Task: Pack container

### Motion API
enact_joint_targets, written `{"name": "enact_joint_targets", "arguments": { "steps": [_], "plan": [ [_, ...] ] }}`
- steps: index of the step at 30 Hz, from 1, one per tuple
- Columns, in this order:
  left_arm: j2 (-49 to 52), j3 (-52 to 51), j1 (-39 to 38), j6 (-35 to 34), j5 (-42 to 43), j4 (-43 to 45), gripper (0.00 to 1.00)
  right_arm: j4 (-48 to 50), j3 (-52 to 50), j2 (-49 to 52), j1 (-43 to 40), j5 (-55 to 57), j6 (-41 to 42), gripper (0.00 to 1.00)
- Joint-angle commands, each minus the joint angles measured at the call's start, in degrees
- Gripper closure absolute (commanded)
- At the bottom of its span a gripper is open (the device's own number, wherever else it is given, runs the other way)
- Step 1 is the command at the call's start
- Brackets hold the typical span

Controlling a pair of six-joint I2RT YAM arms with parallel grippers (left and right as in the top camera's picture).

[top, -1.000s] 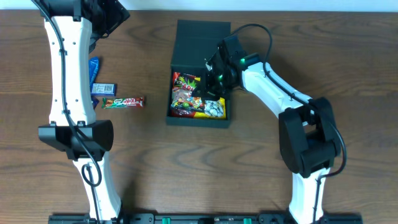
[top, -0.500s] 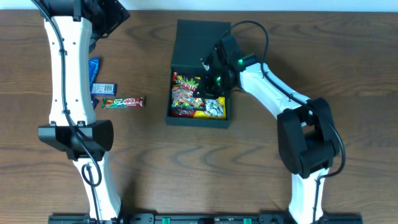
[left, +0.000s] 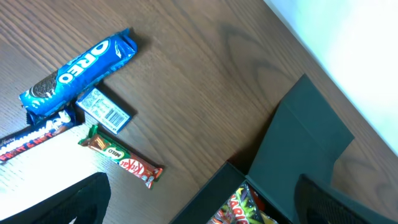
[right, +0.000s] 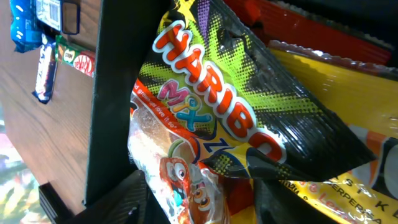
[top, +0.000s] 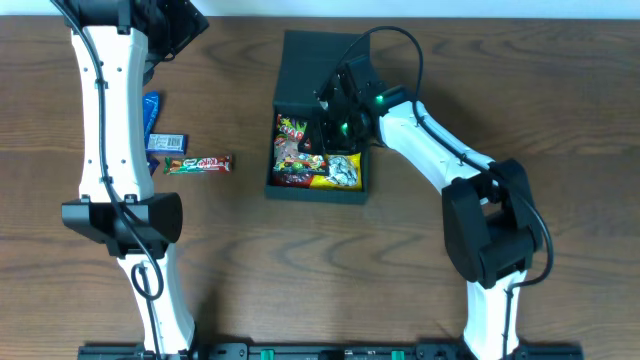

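Observation:
The dark charcoal-teal container [top: 317, 193] lies open at the table's middle, its flat lid [top: 322, 62] folded back. Inside it are a Haribo bag [top: 297, 135], a yellow packet [top: 342, 172] and a red one. My right gripper [top: 330, 115] hovers over the box's far half. In the right wrist view its jaws stand apart, open, with the Haribo bag [right: 217, 106] lying loose between the fingers [right: 127, 199]. My left gripper [left: 205, 208] hangs high over the table's far left, wide open and empty, looking down on the snacks left of the box.
Left of the box lie a KitKat bar [top: 198, 163], a small blue barcode box [top: 168, 142] and an Oreo pack [top: 150, 112], partly behind the left arm. The container's dark wall [right: 112, 106] stands close beside the right fingers.
The right gripper has parted its jaws and let go of the Haribo bag. It has also moved a little toward the lid. The left arm has not moved.

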Motion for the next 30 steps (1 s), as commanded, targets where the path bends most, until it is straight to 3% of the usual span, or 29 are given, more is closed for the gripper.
{"name": "enact_joint_targets", "arguments": {
  "steps": [1,5,8,17,21,28,30],
  "plan": [
    [0.5,-0.3,0.3,1.1,-1.2,-0.1,0.05,-0.8,3.0,0.2,-0.2,-3.1,-0.8,0.40],
    [0.5,-0.5,0.3,2.9,-1.2,-0.1,0.05,-5.2,7.9,-2.0,-1.1,-1.6,-1.1,0.31],
    [0.5,-1.5,0.3,3.7,-1.2,-0.2,0.05,-10.0,12.0,-4.0,-1.8,2.5,-2.2,0.16],
    [0.5,-12.4,0.3,8.2,-1.3,0.1,0.02,-14.1,14.1,-9.4,-4.0,5.0,-5.3,0.20],
    [0.5,-17.1,0.9,10.9,-6.0,0.8,0.01,-15.0,14.1,-13.7,-7.9,5.0,-8.0,0.15],
    [0.5,-18.4,5.7,34.7,-5.7,5.6,0.05,-17.9,14.1,-18.7,-14.7,5.0,-13.0,0.13],
    [0.5,-19.1,7.3,38.2,-6.3,6.0,0.05,-17.9,14.1,-18.8,-15.4,5.0,-13.5,0.12]
  ]
}}
